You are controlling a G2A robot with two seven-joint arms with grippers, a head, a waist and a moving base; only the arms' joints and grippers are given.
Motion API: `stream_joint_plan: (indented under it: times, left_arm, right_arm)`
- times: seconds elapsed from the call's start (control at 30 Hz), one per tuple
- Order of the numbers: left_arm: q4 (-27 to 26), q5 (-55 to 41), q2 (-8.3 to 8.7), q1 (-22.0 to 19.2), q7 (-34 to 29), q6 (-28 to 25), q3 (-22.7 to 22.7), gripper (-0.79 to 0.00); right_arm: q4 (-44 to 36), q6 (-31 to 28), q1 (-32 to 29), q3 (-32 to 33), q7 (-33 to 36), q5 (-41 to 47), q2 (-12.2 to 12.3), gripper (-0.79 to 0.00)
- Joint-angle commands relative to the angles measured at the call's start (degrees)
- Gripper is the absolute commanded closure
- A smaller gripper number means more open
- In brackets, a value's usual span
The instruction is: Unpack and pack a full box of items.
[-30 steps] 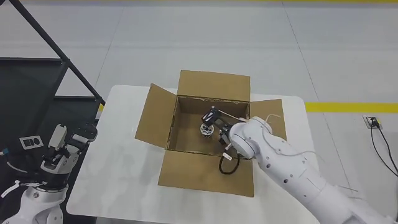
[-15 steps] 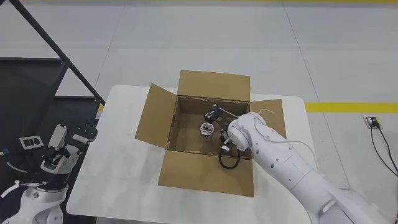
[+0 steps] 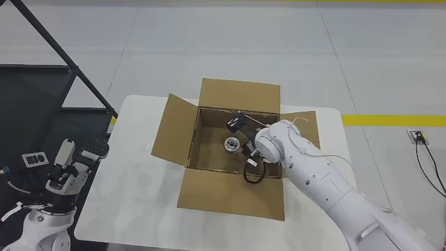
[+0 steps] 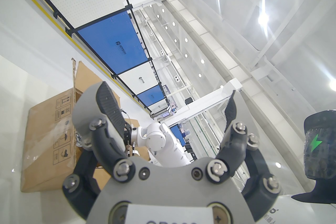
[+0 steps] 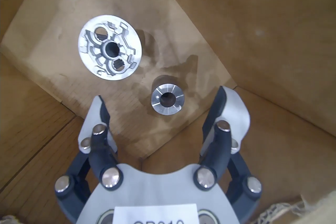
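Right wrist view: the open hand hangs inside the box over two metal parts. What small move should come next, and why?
Probably lower the right hand straight down, then close on the small metal cylinder. Its fingers are open, and the cylinder stands on the floor of the box roughly between them, apart from the flanged disc.

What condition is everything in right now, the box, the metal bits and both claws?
Cardboard box: open, flaps folded out.
Metal disc: lying flat on the box floor.
Metal cylinder: standing on end, apart from the disc.
Right claw: open, empty, above the cylinder inside the box.
Left claw: open, empty, pointing upward.
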Motion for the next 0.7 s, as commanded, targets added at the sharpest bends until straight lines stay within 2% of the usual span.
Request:
stream_joint_plan:
  times: [0.0, 0.13, 0.23, 0.4, 0.5, 0.67]
  left_arm:
    - [0.00, 0.00, 0.00, 0.00, 0.00, 0.00, 0.00, -0.785]
    - [0.00, 0.00, 0.00, 0.00, 0.00, 0.00, 0.00, -0.785]
    - [0.00, 0.00, 0.00, 0.00, 0.00, 0.00, 0.00, -0.785]
    - [0.00, 0.00, 0.00, 0.00, 0.00, 0.00, 0.00, -0.785]
    - [0.00, 0.00, 0.00, 0.00, 0.00, 0.00, 0.00, -0.785]
    - [0.00, 0.00, 0.00, 0.00, 0.00, 0.00, 0.00, -0.785]
  right_arm:
    - [-4.00, -0.84, -1.22, 2.65, 1.19, 0.05, 1.28, -0.785]
    - [-16.42, -3.47, -6.50, 11.05, 5.46, 0.06, 5.10, -0.785]
    - [-28.78, -5.81, -13.37, 19.65, 8.48, 1.41, 8.13, -0.785]
    - [-45.65, -8.87, -25.23, 33.97, 11.60, 9.33, 11.46, -0.785]
    - [-50.84, -9.33, -29.17, 39.38, 12.15, 13.86, 12.33, -0.785]
    - [-50.84, -9.33, -29.17, 39.38, 12.15, 13.86, 12.33, -0.785]
